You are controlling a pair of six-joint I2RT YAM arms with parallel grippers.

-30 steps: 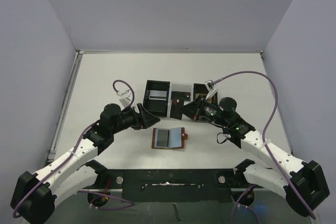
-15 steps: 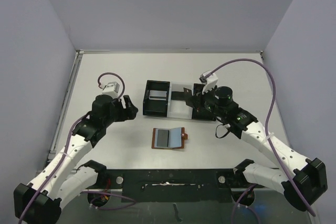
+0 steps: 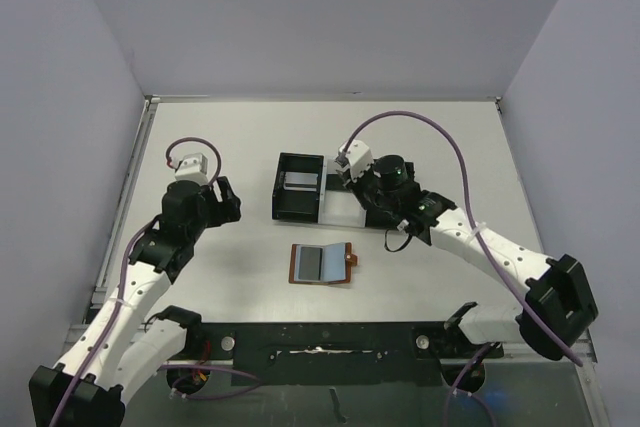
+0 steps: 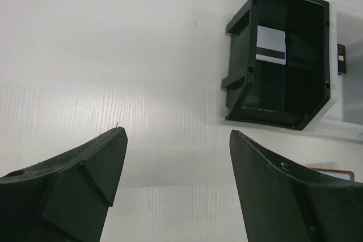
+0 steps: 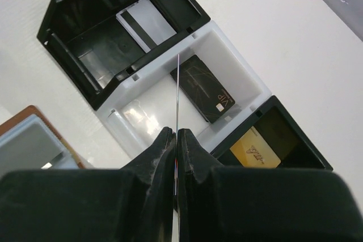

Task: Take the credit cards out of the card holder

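Above the tray [image 5: 238, 58], right hand [image 5: 176, 135] pinching a thin card [image 5: 177, 92] edge-on, left hand [image 4: 177, 160] spread wide

— Where to look for the card holder [image 3: 322, 264]?
— Lies open and flat on the white bench [image 3: 200, 137], at six o'clock from the tray [image 3: 278, 187], well apart from it. Shows blue-grey pockets, with the snap tab [image 3: 353, 263] toward three o'clock.
— And inside the tray?
— Holds a light card [image 3: 298, 182] in the black compartment at nine o'clock. Hidden at three o'clock under the right arm.
— Seen the left pincer [image 3: 228, 202]?
— Hangs at nine o'clock from the tray, apart from it.
— And the right pincer [image 3: 355, 187]?
— Sits above the white middle compartment; hard to tell the jaws from up here.
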